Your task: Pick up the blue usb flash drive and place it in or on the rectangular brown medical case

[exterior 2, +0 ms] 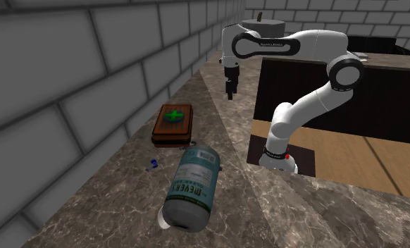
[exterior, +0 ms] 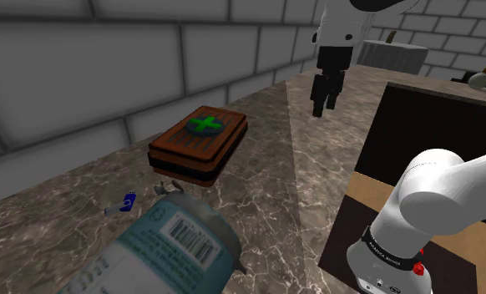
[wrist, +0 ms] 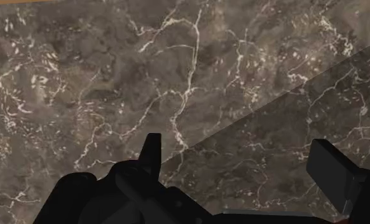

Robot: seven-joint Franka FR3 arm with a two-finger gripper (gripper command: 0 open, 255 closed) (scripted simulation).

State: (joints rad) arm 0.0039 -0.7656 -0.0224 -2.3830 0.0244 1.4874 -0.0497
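Shoulder view: hand aloft, drive waiting on the worktop

We see the hand (exterior: pixel 325 104) hanging high above the marble worktop (exterior: pixel 266 209), at about two o'clock from the brown case (exterior: pixel 198 144). In the wrist view its fingers (wrist: pixel 330 167) stand wide apart over bare marble, holding nothing; we judge them spread in readiness for the grasp. The blue usb flash drive (exterior: pixel 129 201) lies on the worktop at roughly eight o'clock from the case, near it but apart. It is small, so it perhaps lies flat; we cannot be sure. A large bottle (exterior: pixel 170 250) on its side rests at four o'clock from the drive, which we think may crowd the descent.
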